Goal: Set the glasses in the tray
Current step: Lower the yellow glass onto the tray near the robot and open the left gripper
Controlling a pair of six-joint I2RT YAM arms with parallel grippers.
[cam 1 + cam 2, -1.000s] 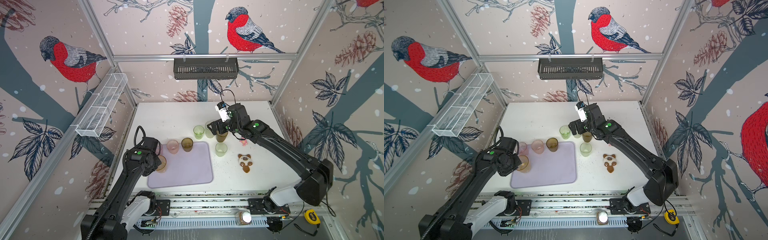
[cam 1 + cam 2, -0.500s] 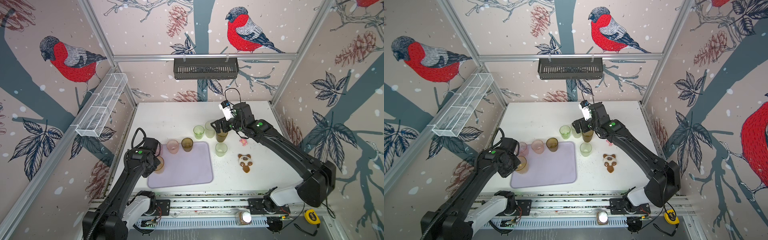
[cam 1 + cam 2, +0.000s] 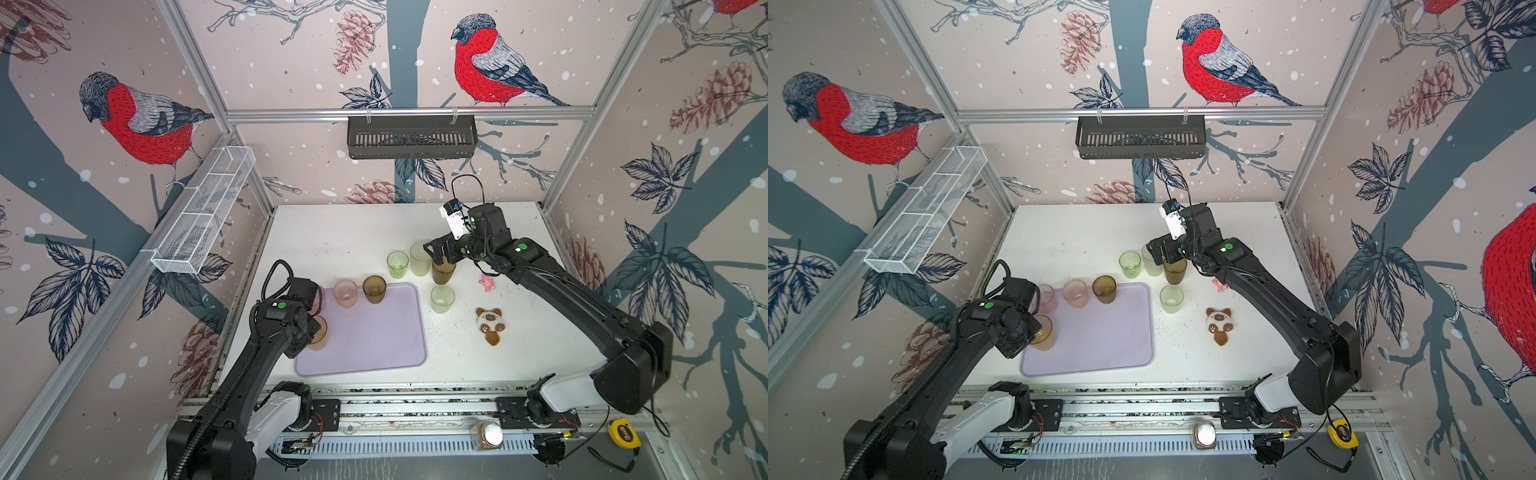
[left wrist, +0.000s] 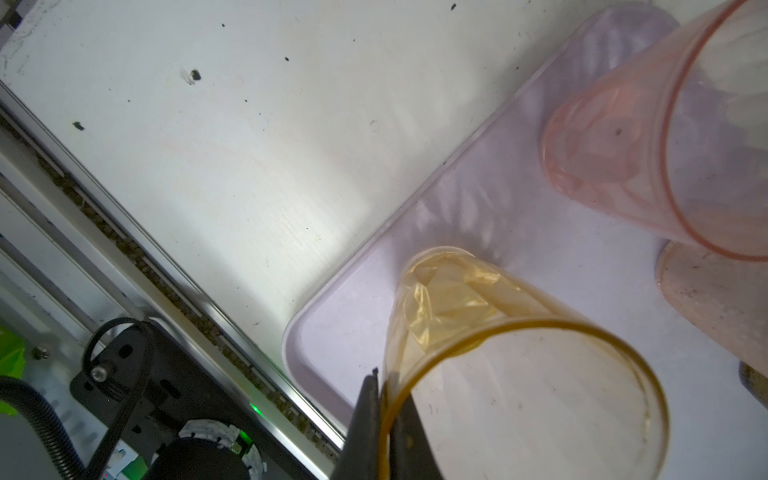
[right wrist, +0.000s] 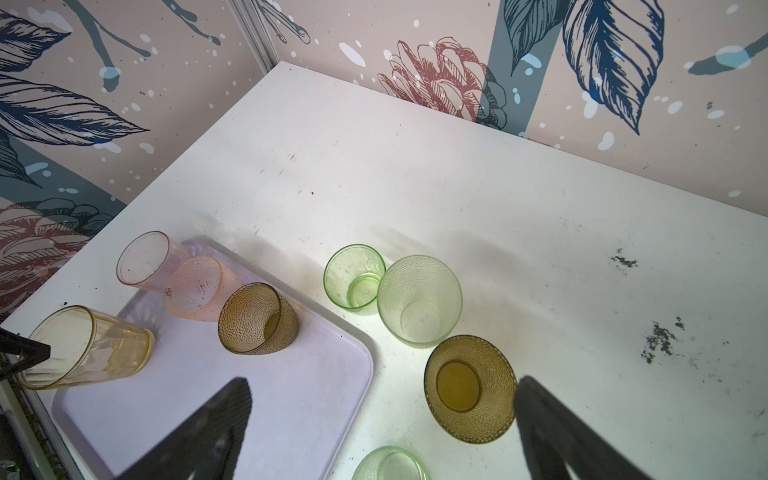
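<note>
The lavender tray [image 3: 374,340] [image 3: 1100,340] lies at front left. My left gripper [image 4: 384,399] is shut on the rim of the amber glass [image 4: 519,374] [image 3: 320,334], which stands in the tray by its left rim. Two pink glasses [image 3: 345,293] [image 4: 623,166] and a brown glass [image 3: 374,289] stand along the tray's far rim. On the table to the right are a green glass [image 3: 397,264], a taller frosted one [image 3: 419,259], a brown-olive one [image 3: 443,272] [image 5: 469,390] and a pale green one [image 3: 442,298]. My right gripper [image 5: 384,380] [image 3: 442,253] hangs open over the brown-olive glass.
A brown-and-white animal toy [image 3: 490,326] and a small pink item [image 3: 486,284] lie right of the glasses. A black slotted basket [image 3: 411,137] hangs on the back wall and a white wire basket [image 3: 203,216] on the left wall. A white-lidded jar [image 3: 488,436] sits on the front rail.
My right gripper has shifted a little to the right, over the brown-olive glass, still open. The left gripper has barely moved and keeps its hold on the amber glass.
</note>
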